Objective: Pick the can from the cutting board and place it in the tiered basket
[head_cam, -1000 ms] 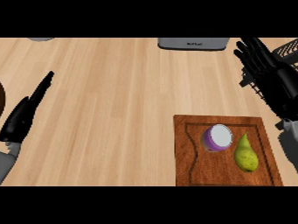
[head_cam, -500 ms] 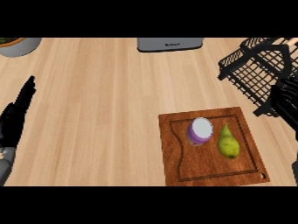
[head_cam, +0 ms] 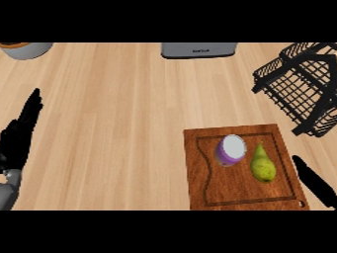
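Head view, counter top, listed from left to right.

Left hand [head_cam: 14, 141]: black, at the left edge, fingers straight and pointing up the counter, holding nothing; grey forearm enters at the lower left corner.

Pot [head_cam: 25, 48]: grey, at the top left edge, partly cut off.

Counter [head_cam: 120, 113]: light wood, a broad bare stretch between the left hand and the cutting board, running up to the far edge.

Appliance [head_cam: 198, 49]: grey, at the top centre, cut off by the upper edge.

Cutting board [head_cam: 209, 190]: dark wood with a groove round its rim, lower right of centre, its near edge close to the bottom of the view.

Can [head_cam: 231, 150]: purple with a pale top, lying on the board's upper middle, just beside the pear.

Pear [head_cam: 262, 165]: yellow-green, on the board, right of the can, stem pointing away.

Tiered basket [head_cam: 310, 86]: black wire, at the upper right, apart from the board's far right corner, partly past the right edge.

Right hand [head_cam: 318, 187]: black, at the lower right corner beside the board's right edge, fingers straight and spread, holding nothing.
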